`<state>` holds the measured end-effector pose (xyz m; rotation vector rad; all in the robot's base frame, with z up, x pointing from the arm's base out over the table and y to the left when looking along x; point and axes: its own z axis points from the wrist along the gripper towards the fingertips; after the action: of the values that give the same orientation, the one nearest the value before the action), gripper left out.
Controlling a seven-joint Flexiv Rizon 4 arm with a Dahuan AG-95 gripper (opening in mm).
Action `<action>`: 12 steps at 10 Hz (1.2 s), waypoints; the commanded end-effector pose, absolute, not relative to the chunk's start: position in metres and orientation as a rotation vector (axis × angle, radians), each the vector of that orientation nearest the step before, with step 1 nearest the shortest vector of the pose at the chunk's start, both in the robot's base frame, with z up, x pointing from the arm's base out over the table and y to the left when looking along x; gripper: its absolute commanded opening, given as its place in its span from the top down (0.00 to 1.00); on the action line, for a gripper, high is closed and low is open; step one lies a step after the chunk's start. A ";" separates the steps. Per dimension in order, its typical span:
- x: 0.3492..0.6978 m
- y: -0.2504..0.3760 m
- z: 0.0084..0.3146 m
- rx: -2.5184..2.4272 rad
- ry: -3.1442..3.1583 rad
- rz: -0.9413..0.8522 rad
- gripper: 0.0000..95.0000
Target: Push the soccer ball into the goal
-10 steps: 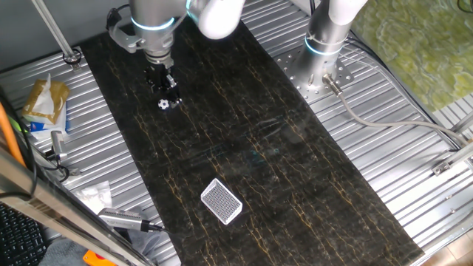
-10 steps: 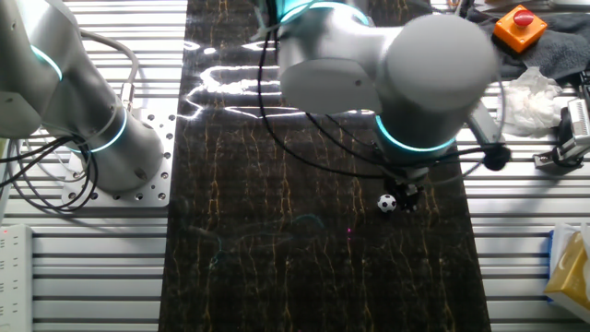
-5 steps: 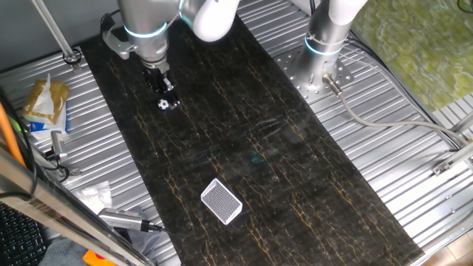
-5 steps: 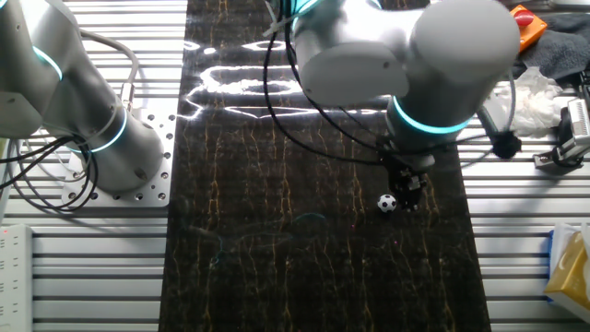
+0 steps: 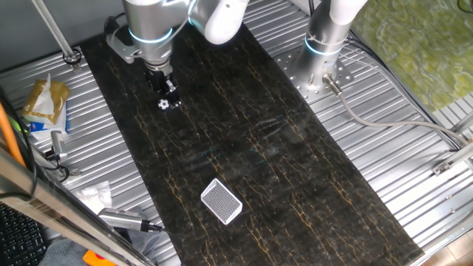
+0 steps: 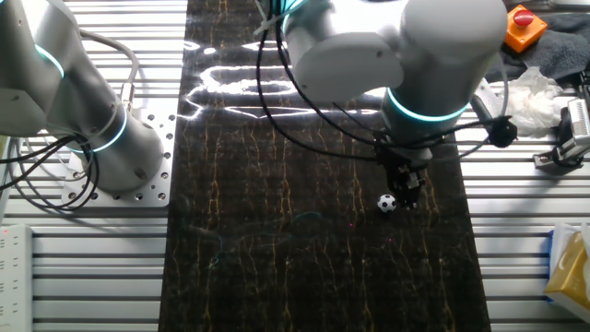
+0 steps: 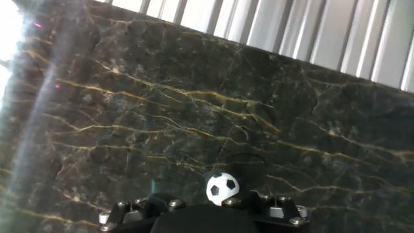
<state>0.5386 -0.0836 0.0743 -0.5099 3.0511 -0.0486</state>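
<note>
The soccer ball (image 5: pixel 163 104), small, light and likely free-rolling, lies near the far left corner of the table (image 5: pixel 295 185) just beside the hand (image 5: pixel 169 94), whose finger opening cannot be determined, so contact it centrally on the side facing away from the goal (image 5: pixel 221 201).

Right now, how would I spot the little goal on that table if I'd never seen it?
Find the long dark marble-patterned mat down the table's middle. Near the end away from the robot's gripper and the ball lies the goal: a small white-framed box with grey mesh, alone there.
</note>
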 end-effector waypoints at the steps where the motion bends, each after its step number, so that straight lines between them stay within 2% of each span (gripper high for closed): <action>1: 0.540 -0.084 0.073 -0.504 3.049 -0.051 0.20; 3: 0.545 -0.090 0.065 -0.492 3.046 -0.053 0.20; 6: 0.559 -0.109 0.036 -0.495 3.053 -0.084 0.20; 10: 0.560 -0.112 0.032 -0.436 3.077 -0.054 0.20; 11: 0.559 -0.112 0.033 -0.438 3.078 -0.019 0.00; 12: 0.559 -0.111 0.033 -0.441 3.073 0.024 0.00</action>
<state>0.5571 -0.1130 0.0337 -0.4380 3.0744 0.0042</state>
